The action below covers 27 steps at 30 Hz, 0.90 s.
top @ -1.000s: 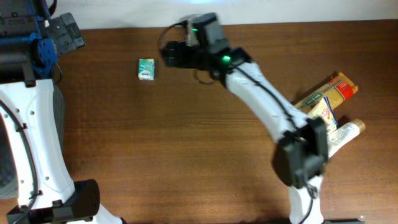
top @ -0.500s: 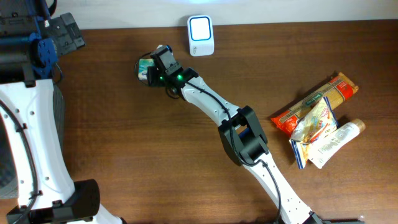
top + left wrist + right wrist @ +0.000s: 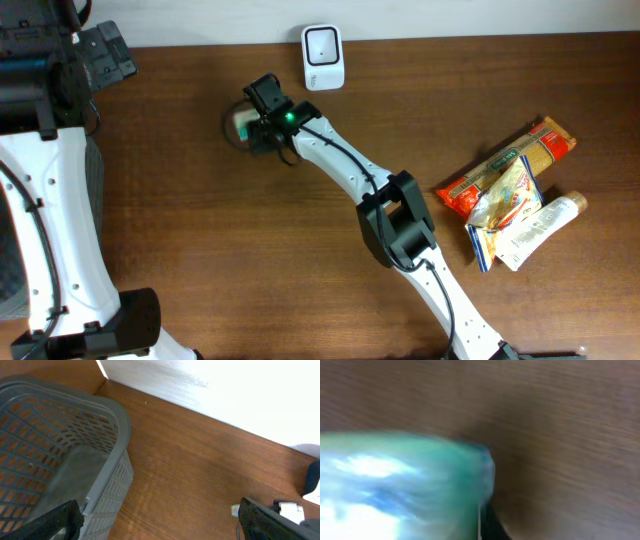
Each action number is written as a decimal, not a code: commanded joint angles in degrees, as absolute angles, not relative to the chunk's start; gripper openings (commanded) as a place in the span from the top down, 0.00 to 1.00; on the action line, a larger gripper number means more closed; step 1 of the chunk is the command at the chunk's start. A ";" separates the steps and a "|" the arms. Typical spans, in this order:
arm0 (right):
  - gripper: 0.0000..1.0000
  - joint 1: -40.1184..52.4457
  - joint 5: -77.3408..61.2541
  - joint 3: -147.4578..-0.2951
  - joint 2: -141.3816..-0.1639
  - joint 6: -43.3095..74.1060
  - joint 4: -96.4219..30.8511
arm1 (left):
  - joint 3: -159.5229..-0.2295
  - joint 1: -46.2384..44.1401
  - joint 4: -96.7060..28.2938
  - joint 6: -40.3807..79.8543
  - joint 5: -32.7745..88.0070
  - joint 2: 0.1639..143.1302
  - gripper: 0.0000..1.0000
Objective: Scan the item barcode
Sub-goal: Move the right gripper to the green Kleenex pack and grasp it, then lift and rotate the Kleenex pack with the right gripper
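Observation:
A small green-and-white pack [image 3: 238, 122] lies on the brown table at the back left. My right gripper [image 3: 252, 124] reaches across to it and is shut on it. In the right wrist view the pack [image 3: 395, 485] is a blurred green mass filling the left side, with one dark finger [image 3: 492, 527] beside it. The white barcode scanner [image 3: 322, 45] stands at the table's back edge, to the right of the pack. My left gripper [image 3: 160, 527] hangs open beside a grey basket, with nothing between its fingers.
A grey slatted basket [image 3: 107, 485] stands on the table's left end. A pile of packets [image 3: 505, 185] and a white tube [image 3: 548, 220] lie at the right. A white wall [image 3: 225, 390] runs along the back edge.
My right arm swung left from over the scanner to the green pack and its jaws closed on it. The scanner is now uncovered. The left arm has not moved.

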<state>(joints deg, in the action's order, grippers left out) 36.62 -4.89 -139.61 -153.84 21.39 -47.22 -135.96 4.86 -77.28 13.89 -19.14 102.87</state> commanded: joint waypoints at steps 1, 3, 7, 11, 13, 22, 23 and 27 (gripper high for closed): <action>0.96 36.21 -3.55 -139.63 -141.25 17.34 -61.17 | -135.96 5.06 -77.30 13.19 -19.73 103.02 0.01; 0.96 36.36 -3.64 -139.65 -137.71 17.34 -72.14 | -135.96 5.10 -77.30 13.19 -19.75 103.02 0.01; 0.47 37.30 -3.79 -139.46 -139.44 16.27 -70.26 | -135.96 5.06 -77.28 13.19 -19.75 103.02 0.01; 0.20 37.56 -4.12 -136.35 -143.44 14.22 -58.26 | -135.96 5.06 -77.30 13.19 -19.73 103.02 0.01; 0.06 37.56 -4.45 -135.20 -145.14 13.67 -53.47 | -135.96 5.06 -77.30 13.19 -19.73 103.02 0.01; 0.40 40.66 -8.34 -135.15 -152.44 8.58 -48.82 | -135.96 5.04 -77.30 13.19 -19.73 103.02 0.01; 0.55 40.49 -8.14 -135.15 -152.44 8.58 -49.30 | -135.96 5.06 -77.30 13.19 -19.75 103.02 0.01; 0.69 40.10 -3.27 -136.90 -151.33 8.56 -59.29 | -135.96 5.06 -77.30 13.19 -19.73 103.02 0.01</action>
